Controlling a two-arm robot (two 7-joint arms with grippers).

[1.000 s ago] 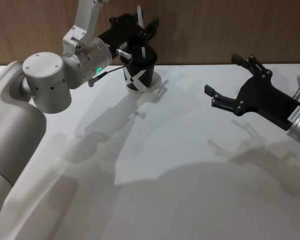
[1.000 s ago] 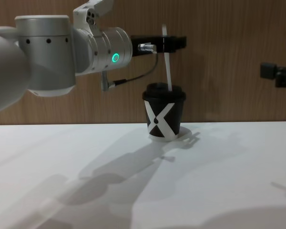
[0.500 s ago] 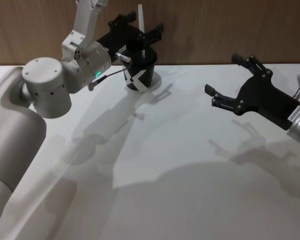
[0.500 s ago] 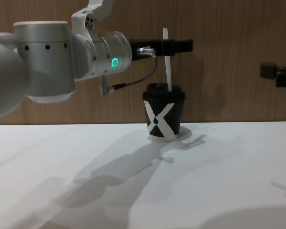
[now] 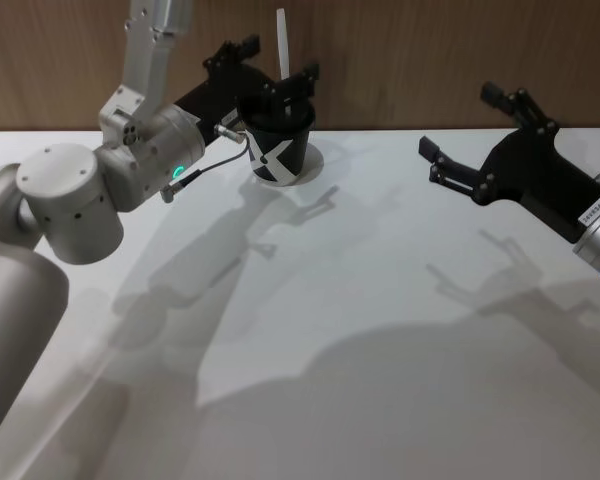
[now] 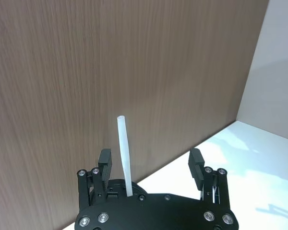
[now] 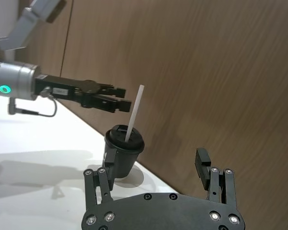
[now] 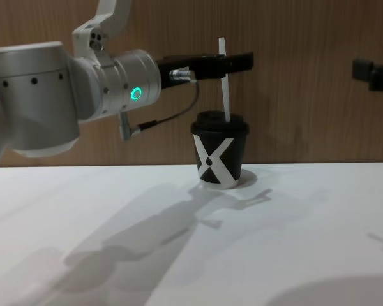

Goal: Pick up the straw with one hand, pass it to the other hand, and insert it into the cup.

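Near the upper middle of the head view, the thin white straw (image 5: 281,40) now stands alone in the lidded black paper cup (image 5: 276,146), since the silver-armed left gripper (image 5: 270,72) has spread its fingers. Centre-frame in the chest view, straw and cup look unchanged, suggesting insertion is done. Up at the right edge, the black right gripper (image 5: 477,133) hangs spread, slightly higher.

Bright overhead light; sharp arm shadows on table (image 5: 380,380).
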